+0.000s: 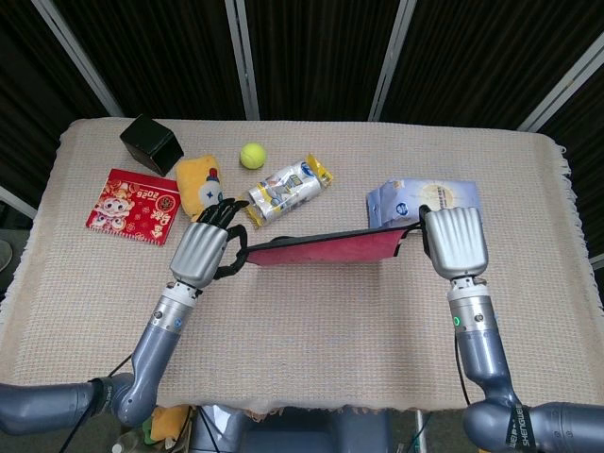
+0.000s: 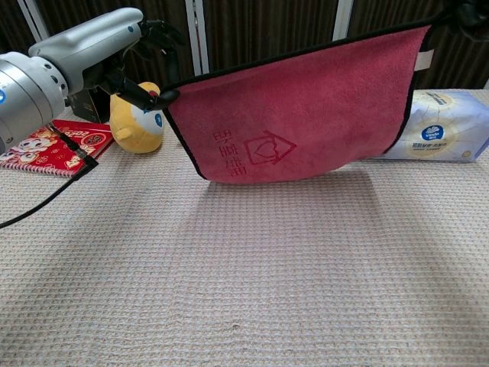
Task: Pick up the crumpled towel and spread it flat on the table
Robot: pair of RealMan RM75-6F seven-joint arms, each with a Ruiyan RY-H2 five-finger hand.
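Towel: the red towel, black-edged with a house-and-heart mark stamped on it, hangs stretched in the air above the table's middle, its lower edge touching the cloth. In the head view the towel shows almost edge-on, as a thin red strip running from 9 o'clock to 3 o'clock between the two hands.
Left hand: the left hand pinches the towel's upper corner at the strip's 9 o'clock end, dark fingertips closed on the black hem. It is grasping the towel.
Right hand: the right hand holds the opposite upper corner at the strip's 3 o'clock end, back of the hand up; in the chest view only a dark bit of it shows at the top right corner. It is grasping the towel.
Table: the table wears a beige woven cover.
Tissue pack: a blue and white tissue pack lies at 12 o'clock of the right hand, partly behind the towel in the chest view.
Snack packet: a yellow-ended snack packet lies at 12 o'clock of the towel.
Tennis ball: a tennis ball sits at 11 o'clock of the packet, just apart from it.
Plush toy: a yellow plush toy sits at 12 o'clock of the left hand.
Red booklet: a red booklet lies at 9 o'clock of the toy.
Black box: a black box stands at 12 o'clock of the booklet, near the table's far edge.
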